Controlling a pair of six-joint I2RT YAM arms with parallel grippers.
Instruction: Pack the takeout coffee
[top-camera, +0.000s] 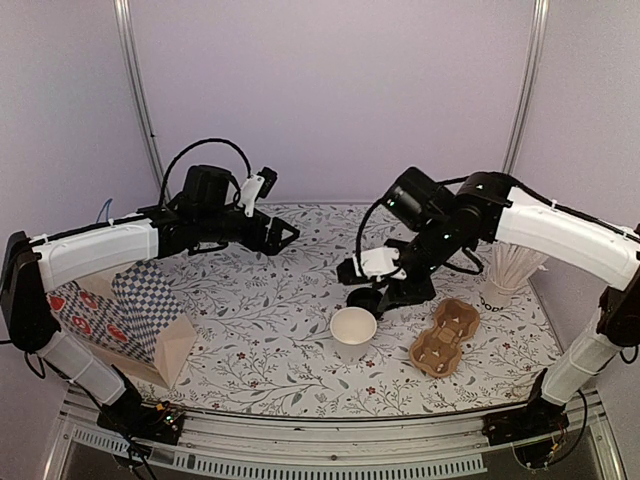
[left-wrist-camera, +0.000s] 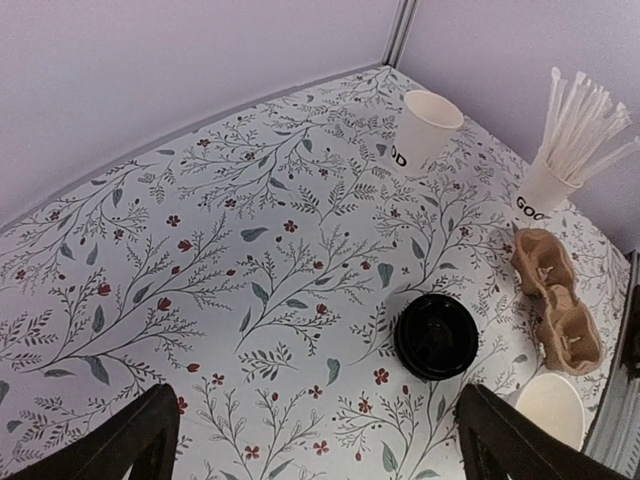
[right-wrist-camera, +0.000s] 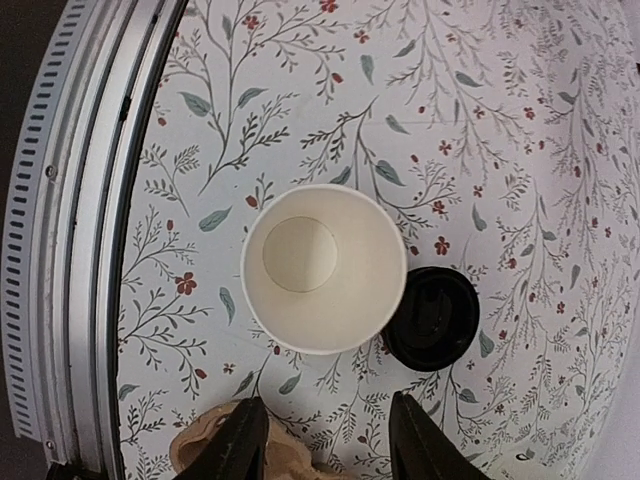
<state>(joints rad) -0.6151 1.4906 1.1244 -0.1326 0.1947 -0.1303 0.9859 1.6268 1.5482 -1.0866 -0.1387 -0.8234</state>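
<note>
Packing looks barely started: the cup (right-wrist-camera: 322, 268) stands open on the table (top-camera: 270, 300), black lid (right-wrist-camera: 432, 318) lying just beside it, carrier (top-camera: 445, 337) empty, left gripper (left-wrist-camera: 315, 395) and right gripper (right-wrist-camera: 325, 405) both spread, holding nothing.

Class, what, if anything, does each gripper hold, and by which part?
Nothing is held: the left gripper and the right gripper are both open and empty above the table; the black lid lies free.
</note>
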